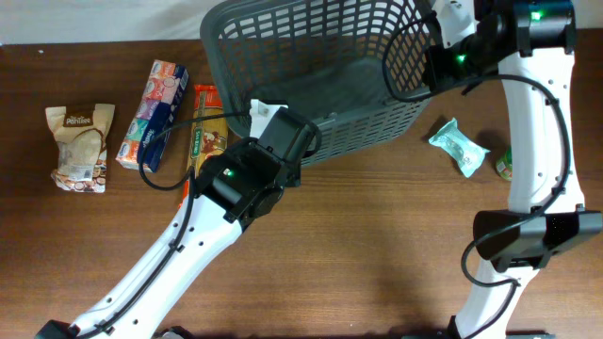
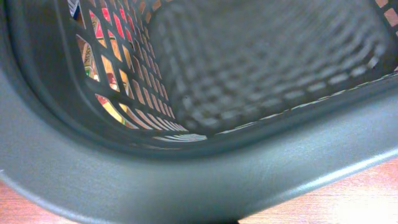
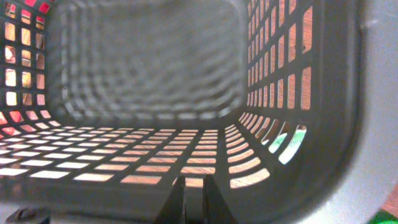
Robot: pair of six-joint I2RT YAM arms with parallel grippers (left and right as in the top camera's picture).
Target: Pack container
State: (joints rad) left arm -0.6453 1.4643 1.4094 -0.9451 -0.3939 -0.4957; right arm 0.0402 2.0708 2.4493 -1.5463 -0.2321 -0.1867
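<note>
The container, a large dark grey lattice basket (image 1: 221,71), is held up above the back middle of the table and looks empty inside. My left gripper (image 1: 268,115) is at its front left corner. In the left wrist view the thick rim (image 2: 205,180) fills the foreground and hides my fingers. My right gripper (image 1: 431,68) is at the basket's right rim. In the right wrist view its fingers (image 3: 194,186) sit close together, pinched on the basket's near wall (image 3: 93,196).
Left of the basket lie a cream bag (image 1: 80,146), a blue and white box (image 1: 153,111) and a long pasta packet (image 1: 205,127). To the right lie a teal packet (image 1: 459,146) and a green item (image 1: 504,166).
</note>
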